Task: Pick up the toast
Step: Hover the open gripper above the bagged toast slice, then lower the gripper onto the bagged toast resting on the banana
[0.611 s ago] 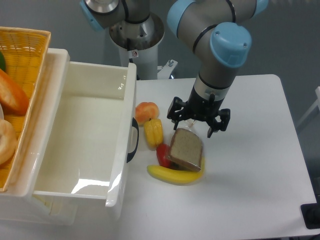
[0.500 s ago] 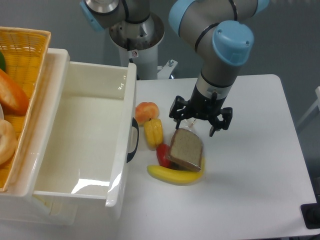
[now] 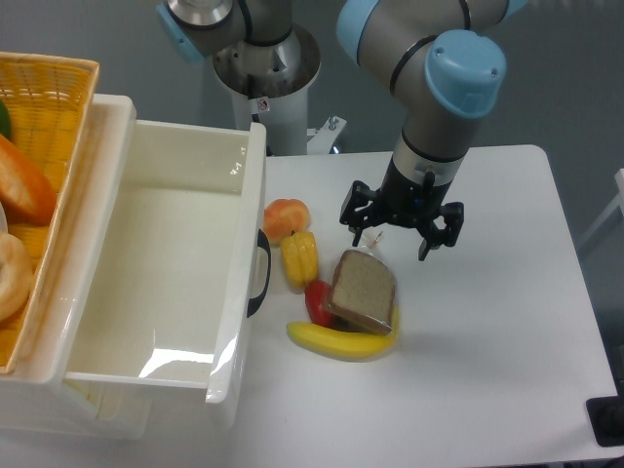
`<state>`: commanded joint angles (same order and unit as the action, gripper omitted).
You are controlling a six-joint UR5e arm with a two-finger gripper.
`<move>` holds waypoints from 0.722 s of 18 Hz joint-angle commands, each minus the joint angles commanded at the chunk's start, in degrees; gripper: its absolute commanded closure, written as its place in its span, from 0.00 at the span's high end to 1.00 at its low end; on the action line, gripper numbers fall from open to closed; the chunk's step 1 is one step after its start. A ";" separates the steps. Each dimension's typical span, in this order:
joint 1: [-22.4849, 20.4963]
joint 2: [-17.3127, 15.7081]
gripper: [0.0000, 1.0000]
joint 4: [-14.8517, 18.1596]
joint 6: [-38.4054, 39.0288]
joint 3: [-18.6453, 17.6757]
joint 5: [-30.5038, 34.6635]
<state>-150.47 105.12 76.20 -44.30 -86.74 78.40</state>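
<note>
Camera view from above the desk (image 3: 507, 322): the gripper (image 3: 403, 226) has drifted to the right and slightly away from the toast (image 3: 364, 290) over the last half second, and it now hangs just beyond the slice's far edge, fingers spread and holding nothing. The toast has not moved; it lies tilted, propped on the red pepper (image 3: 317, 301) and the banana (image 3: 341, 341), near the middle of the desk. That shift suggests the arm is lining up or repositioning for its approach, so the pick appears not yet begun; the gripper must come back over the slice and descend before it can close.

As for containers, the white bin (image 3: 156, 283) on the left stands open, and nothing is visible in it. Beyond it, the wicker basket (image 3: 49, 93) holds orange-brown bread loaves (image 3: 19, 185), partly cut off by the frame. A peach (image 3: 286, 216) and a yellow pepper (image 3: 299, 258) sit just beside the bin's wall.
</note>
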 joint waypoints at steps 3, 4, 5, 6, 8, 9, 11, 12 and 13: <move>-0.26 -0.26 1.00 -2.98 0.35 -2.55 0.09; -0.18 -0.26 1.00 -3.77 1.05 -3.34 0.09; -0.18 -0.09 1.00 -4.04 2.36 -3.52 0.09; -0.18 0.09 1.00 -4.22 3.77 -3.70 0.09; -0.18 0.35 1.00 -4.57 4.39 -4.48 0.09; -0.18 0.44 1.00 -4.66 4.39 -4.92 0.09; -0.09 0.88 1.00 -4.75 4.39 -5.63 0.00; 0.00 1.14 1.00 -4.75 4.48 -6.07 0.00; 0.09 1.58 1.00 -4.75 4.57 -6.51 0.00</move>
<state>-150.38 106.69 71.46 -39.73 -93.25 78.40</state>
